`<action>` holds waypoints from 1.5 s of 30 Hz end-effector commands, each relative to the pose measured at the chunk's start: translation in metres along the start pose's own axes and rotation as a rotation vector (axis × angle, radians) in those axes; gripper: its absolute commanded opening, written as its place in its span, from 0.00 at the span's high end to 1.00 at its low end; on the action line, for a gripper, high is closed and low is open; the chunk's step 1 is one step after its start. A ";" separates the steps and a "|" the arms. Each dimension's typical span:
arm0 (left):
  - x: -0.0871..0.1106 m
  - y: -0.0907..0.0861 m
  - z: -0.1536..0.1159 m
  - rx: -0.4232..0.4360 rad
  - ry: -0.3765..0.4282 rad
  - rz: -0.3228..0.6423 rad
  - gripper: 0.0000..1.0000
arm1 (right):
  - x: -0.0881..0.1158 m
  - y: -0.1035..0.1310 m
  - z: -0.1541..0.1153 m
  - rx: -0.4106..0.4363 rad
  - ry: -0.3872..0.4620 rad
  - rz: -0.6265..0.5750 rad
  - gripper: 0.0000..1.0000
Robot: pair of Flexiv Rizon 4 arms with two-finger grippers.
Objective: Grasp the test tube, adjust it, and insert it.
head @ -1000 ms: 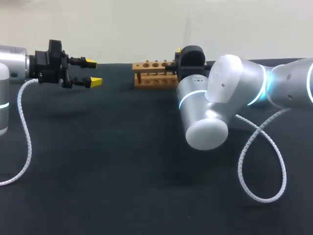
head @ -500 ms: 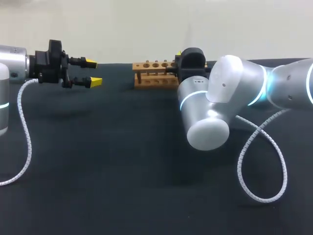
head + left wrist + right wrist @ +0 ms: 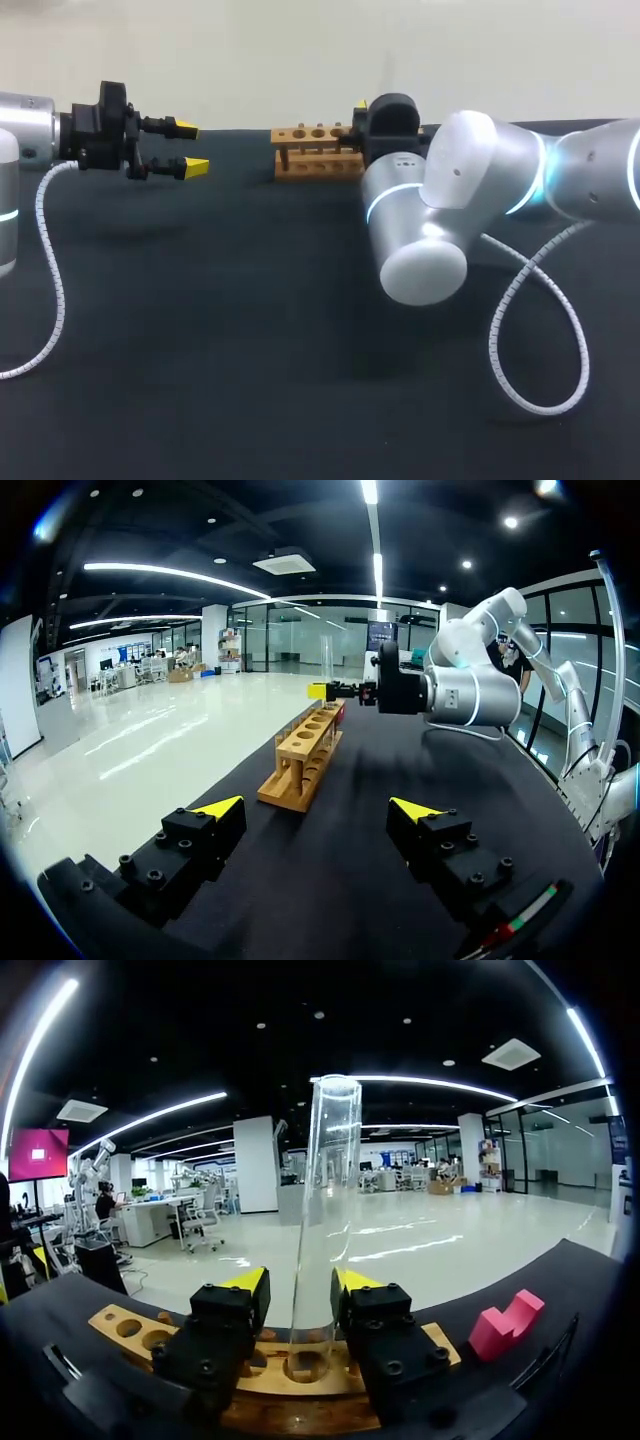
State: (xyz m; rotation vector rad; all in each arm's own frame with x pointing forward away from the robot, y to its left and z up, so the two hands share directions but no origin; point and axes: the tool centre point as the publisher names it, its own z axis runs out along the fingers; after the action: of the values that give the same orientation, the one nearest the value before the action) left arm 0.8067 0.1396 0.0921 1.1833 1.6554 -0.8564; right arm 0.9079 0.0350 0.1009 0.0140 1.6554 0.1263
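Silver arms point(image 3: 470, 170), white coiled cables point(image 3: 47, 250), black yellow-tipped pincers point(image 3: 190, 147), seemingly cyan rings point(image 3: 385, 195).

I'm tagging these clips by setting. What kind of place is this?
Likely a robotics test bench staging lab work: a wooden rack stands on a black table, and the right gripper has opened around a glass test tube upright in one of its holes.

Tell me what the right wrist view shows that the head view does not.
Only the right wrist view: the clear test tube, upright between the right gripper's opened fingers in a hole of the wooden rack, and a pink block beside that rack. Only the head view: the left gripper, open and away from the rack, and the right arm hiding the tube. Both: the rack and the right gripper.
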 end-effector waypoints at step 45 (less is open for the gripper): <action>0.001 -0.001 0.000 -0.002 -0.005 0.003 0.00 | -0.034 -0.008 -0.062 0.001 -0.008 0.019 0.00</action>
State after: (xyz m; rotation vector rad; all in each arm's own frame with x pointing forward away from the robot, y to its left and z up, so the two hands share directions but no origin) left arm 0.8067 0.1396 0.0921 1.1833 1.6554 -0.8564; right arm 0.8678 0.0291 0.1300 0.0394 1.6396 0.1281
